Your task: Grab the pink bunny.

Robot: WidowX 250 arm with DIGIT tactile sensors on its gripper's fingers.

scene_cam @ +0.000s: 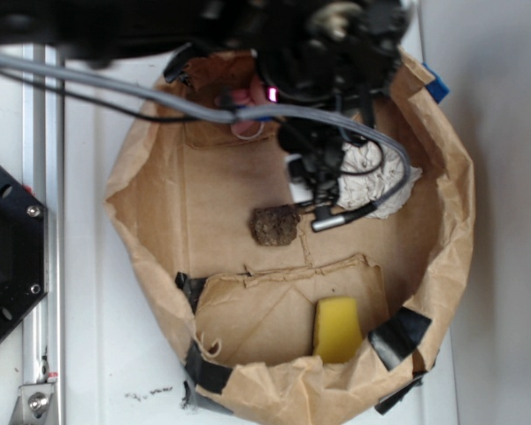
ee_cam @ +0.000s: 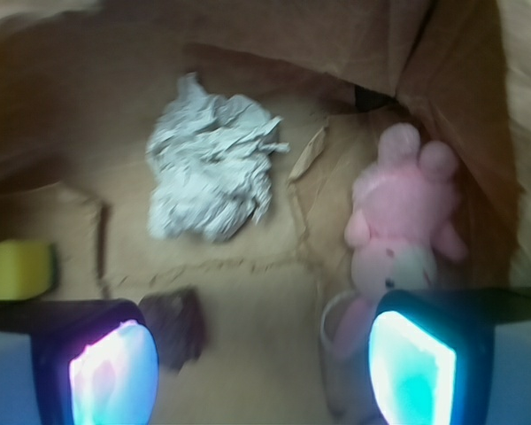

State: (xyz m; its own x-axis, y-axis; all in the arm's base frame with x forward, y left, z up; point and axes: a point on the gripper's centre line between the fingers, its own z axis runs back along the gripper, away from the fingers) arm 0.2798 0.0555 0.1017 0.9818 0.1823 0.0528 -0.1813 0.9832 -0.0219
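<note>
Hand (ee_cam: 261, 363) open, its two fingers wide apart and empty, hovering over the brown paper basin (scene_cam: 159, 212). Pink bunny (ee_cam: 403, 217) lies just ahead of the right finger (ee_cam: 411, 363), near the basin wall. Paper ball (ee_cam: 212, 168) mid-floor; brown lump (ee_cam: 177, 323) beside left finger; yellow sponge (scene_cam: 336, 329) at left edge.

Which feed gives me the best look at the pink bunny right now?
The wrist view: the pink bunny lies in full sight by the bag wall, beyond the open tool. The exterior view shows only a pink sliver under the arm.
</note>
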